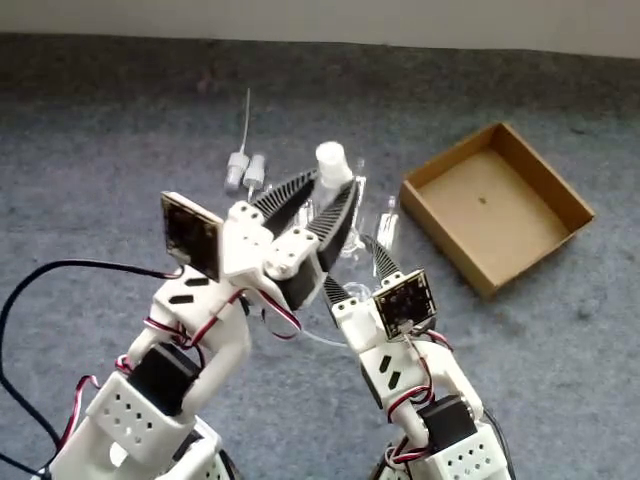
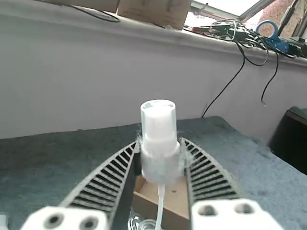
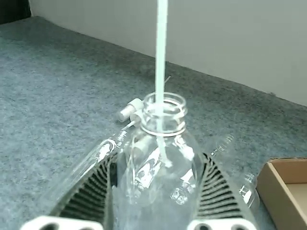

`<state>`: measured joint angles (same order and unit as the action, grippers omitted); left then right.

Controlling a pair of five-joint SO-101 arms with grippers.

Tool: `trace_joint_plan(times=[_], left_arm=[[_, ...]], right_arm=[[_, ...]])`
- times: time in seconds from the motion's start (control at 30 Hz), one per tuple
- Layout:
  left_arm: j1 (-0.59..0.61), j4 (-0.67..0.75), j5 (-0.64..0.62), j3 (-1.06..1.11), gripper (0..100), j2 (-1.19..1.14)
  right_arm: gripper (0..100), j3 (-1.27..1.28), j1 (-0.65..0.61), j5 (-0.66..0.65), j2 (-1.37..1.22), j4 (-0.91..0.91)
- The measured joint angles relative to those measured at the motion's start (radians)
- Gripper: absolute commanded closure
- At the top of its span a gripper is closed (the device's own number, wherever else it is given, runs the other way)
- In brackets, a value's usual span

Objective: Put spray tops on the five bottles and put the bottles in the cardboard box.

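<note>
Left claw (image 2: 160, 146) clenched on one spray top (image 2: 158, 120) | right claw (image 3: 159, 162) grips one bottle (image 3: 162, 184) | two loose tops (image 1: 237, 170)

Overhead looks down; both wrist cameras see box (image 3: 288, 184).

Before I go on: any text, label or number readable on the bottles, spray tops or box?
None can be read.
The bottle is clear and unlabelled, the spray top plain white, the cardboard box bare apart from a dark spot.
Marks on the cardboard on the sill are too blurred to read.
</note>
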<state>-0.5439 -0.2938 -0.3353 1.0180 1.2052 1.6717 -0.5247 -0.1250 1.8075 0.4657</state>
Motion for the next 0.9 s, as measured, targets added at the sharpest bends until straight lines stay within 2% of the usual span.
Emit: trace_joint_plan(times=[0.3, 0.9], left_arm=[[-0.038, 0.006, 0.000, 0.147, 100, 0.000], [-0.040, 0.021, 0.002, 0.262, 100, 0.017]], right_arm=[[93.2, 0.000, -0.002, 0.000, 0.000, 0.000], [93.2, 0.000, -0.002, -0.002, -0.002, 0.002]])
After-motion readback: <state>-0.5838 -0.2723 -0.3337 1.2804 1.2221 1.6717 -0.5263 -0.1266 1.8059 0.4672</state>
